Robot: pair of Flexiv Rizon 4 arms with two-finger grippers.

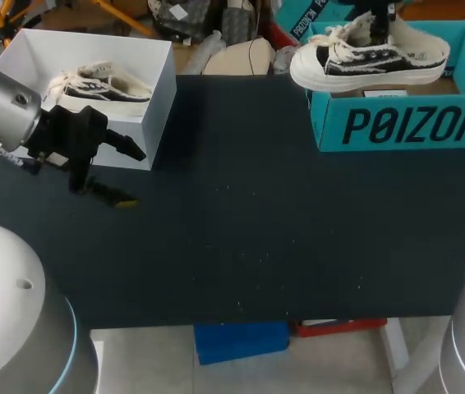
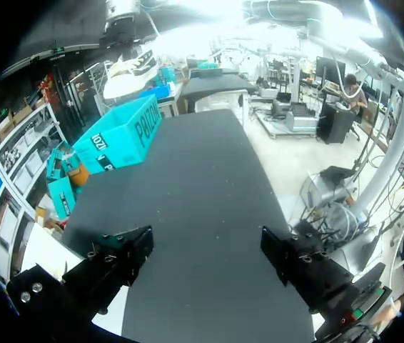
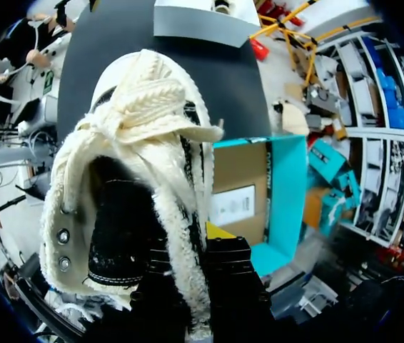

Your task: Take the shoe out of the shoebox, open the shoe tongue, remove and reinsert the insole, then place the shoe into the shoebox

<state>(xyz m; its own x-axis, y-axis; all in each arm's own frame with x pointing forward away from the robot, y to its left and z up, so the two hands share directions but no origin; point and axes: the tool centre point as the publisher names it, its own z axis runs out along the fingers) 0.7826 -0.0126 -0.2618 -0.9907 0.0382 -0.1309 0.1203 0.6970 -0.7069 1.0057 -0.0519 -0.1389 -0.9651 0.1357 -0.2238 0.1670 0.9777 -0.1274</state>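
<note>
A black-and-cream shoe (image 1: 372, 57) with a fleece lining hangs just above the teal shoebox (image 1: 397, 123) at the table's far right. My right gripper (image 1: 378, 18) holds it from above. In the right wrist view the gripper (image 3: 195, 250) is shut on the shoe's (image 3: 138, 143) fleece collar, with the open teal shoebox (image 3: 288, 193) below. My left gripper (image 1: 130, 174) stands open and empty, well above the table in front of a white box at the far left. Its fingers (image 2: 120, 261) are spread wide, and the shoe (image 2: 127, 71) and teal shoebox (image 2: 120, 136) show far ahead.
The white box (image 1: 146, 57) at the far left holds a second, matching shoe (image 1: 101, 86). The dark table top (image 1: 257, 213) stretches between the two boxes and to the front edge.
</note>
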